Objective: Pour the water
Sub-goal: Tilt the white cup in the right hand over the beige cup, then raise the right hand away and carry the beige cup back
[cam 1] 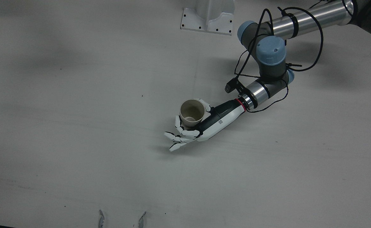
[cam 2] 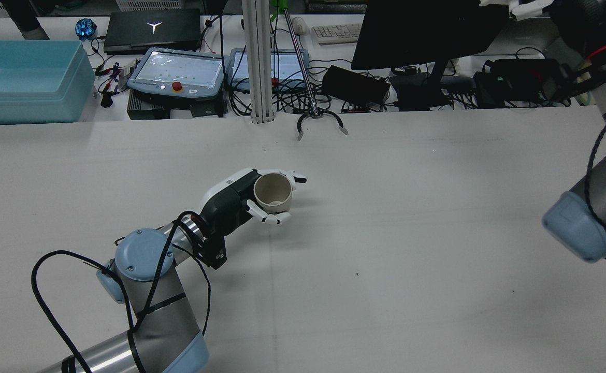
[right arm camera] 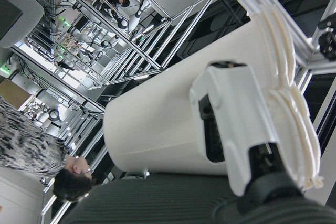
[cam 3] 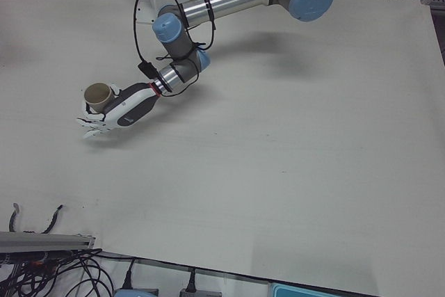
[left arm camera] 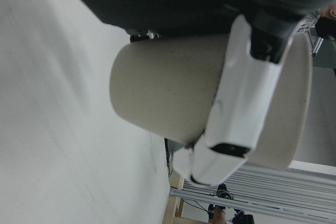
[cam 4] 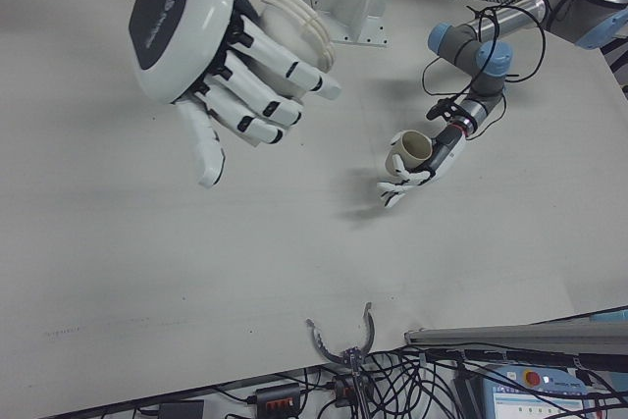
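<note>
White table [cam 1: 77, 158] carried little but the left arm, its hand and a cup.
Largest in the right-front view was the right hand [cam 4: 211, 41], raised high near the camera, with fingers curled around a white cup [cam 4: 294, 12] (mostly hidden there; the right hand view showed a white cup wall against the palm). Smaller, near the table's middle, the left hand [cam 1: 201, 125] clamped a beige paper cup [cam 1: 192, 112] upright, mouth up, some fingers [cam 1: 176, 139] splayed beyond it.
</note>
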Robot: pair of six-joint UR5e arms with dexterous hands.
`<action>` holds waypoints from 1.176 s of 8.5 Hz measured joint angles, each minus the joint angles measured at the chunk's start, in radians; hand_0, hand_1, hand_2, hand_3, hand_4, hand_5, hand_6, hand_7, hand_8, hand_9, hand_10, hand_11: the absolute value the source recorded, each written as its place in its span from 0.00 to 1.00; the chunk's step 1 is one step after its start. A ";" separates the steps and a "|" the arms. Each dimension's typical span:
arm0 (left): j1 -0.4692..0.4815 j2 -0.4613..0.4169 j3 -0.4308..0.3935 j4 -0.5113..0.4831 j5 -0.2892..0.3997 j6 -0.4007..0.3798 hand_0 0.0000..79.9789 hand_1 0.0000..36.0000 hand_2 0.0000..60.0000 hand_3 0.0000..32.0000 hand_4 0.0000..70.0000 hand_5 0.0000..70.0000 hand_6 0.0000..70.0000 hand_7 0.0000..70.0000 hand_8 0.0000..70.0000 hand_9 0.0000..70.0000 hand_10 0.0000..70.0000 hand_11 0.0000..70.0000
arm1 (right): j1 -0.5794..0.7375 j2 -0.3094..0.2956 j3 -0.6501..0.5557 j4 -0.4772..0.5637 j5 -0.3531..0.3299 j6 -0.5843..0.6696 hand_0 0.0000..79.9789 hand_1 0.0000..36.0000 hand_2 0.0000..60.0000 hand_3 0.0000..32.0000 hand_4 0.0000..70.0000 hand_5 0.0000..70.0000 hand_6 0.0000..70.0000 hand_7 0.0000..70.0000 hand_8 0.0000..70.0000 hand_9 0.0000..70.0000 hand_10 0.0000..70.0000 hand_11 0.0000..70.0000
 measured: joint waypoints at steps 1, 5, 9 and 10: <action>0.004 -0.068 0.008 0.038 0.000 -0.001 1.00 1.00 1.00 0.00 1.00 1.00 0.37 0.35 0.13 0.08 0.10 0.20 | -0.071 0.006 0.037 -0.001 0.050 -0.127 1.00 1.00 1.00 0.00 0.73 0.30 0.76 1.00 0.45 0.65 0.00 0.00; 0.005 -0.207 0.008 0.123 -0.001 -0.008 1.00 1.00 1.00 0.00 1.00 1.00 0.38 0.36 0.12 0.07 0.10 0.19 | -0.352 0.042 0.085 0.015 0.211 -0.584 1.00 1.00 1.00 0.00 0.59 0.30 0.66 0.99 0.41 0.58 0.00 0.00; 0.005 -0.264 0.011 0.146 -0.007 -0.009 1.00 1.00 1.00 0.00 1.00 1.00 0.39 0.37 0.13 0.08 0.10 0.19 | -0.533 0.067 0.081 0.094 0.316 -0.886 1.00 1.00 1.00 0.00 0.54 0.30 0.62 0.91 0.40 0.57 0.00 0.00; 0.005 -0.269 0.011 0.149 -0.008 -0.012 1.00 1.00 1.00 0.00 1.00 1.00 0.38 0.37 0.13 0.08 0.10 0.20 | -0.549 0.066 0.080 0.101 0.334 -0.905 1.00 1.00 1.00 0.00 0.50 0.30 0.60 0.87 0.41 0.58 0.00 0.00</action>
